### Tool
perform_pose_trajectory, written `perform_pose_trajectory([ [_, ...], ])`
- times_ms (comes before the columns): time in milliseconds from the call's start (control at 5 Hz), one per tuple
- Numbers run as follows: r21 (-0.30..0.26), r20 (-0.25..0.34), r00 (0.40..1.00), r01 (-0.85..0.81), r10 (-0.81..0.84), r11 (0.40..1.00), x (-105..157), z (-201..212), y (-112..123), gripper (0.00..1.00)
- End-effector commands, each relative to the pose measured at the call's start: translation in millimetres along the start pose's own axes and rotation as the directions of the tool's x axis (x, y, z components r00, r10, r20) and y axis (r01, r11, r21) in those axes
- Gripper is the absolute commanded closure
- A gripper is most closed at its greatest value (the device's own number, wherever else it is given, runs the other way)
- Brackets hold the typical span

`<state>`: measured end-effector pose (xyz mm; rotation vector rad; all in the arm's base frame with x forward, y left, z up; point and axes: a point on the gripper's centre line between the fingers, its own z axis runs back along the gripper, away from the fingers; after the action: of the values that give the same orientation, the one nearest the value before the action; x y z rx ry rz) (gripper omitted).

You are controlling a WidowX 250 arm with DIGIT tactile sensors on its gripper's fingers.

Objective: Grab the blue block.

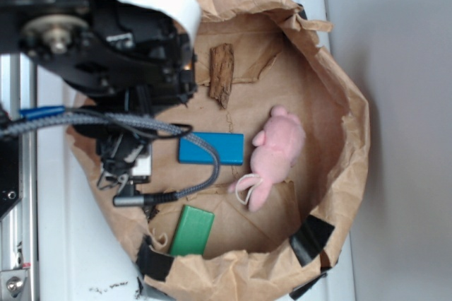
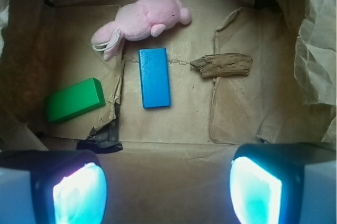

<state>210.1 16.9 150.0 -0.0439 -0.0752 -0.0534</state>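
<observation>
- In the bag (image 2: 295,50), mid-floor, the block (image 2: 155,77) lies flat, apart from the pink toy (image 2: 142,21), green block (image 2: 73,100) and wood (image 2: 222,65).
- Likely rigid, light, smooth; pinch across its long sides.
- Gripper (image 2: 166,190) spread wide, empty, short of it.

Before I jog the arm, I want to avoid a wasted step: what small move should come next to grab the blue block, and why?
Probably ease the pincer forward over the flat bright-blue rectangular block. In the wrist view its fingers stand wide apart and empty, with the block ahead of them and slightly left of centre, lying apart from the green rectangular block.
</observation>
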Motion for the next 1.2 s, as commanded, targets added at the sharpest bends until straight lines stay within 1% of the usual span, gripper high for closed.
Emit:
perform_pose_trajectory([
  [0, 0.022, 0.069, 0.997, -0.033, 0.031, 0.999, 22, -55, 3, 0.0],
  [200, 0.038, 0.079, 0.996, -0.047, 0.044, 0.998, 37, -65, 1, 0.0],
  [400, 0.06, 0.097, 0.992, -0.086, 0.08, 0.994, 53, -81, 6, 0.0],
  [600, 0.056, 0.096, 0.99, -0.105, 0.1, 0.993, 51, -88, 10, 0.0],
  [800, 0.013, 0.083, 0.994, -0.078, 0.077, 0.997, 39, -87, 8, 0.0],
  [1000, -0.081, 0.038, 0.996, -0.079, 0.082, 0.994, 36, -89, 6, 0.0],
])
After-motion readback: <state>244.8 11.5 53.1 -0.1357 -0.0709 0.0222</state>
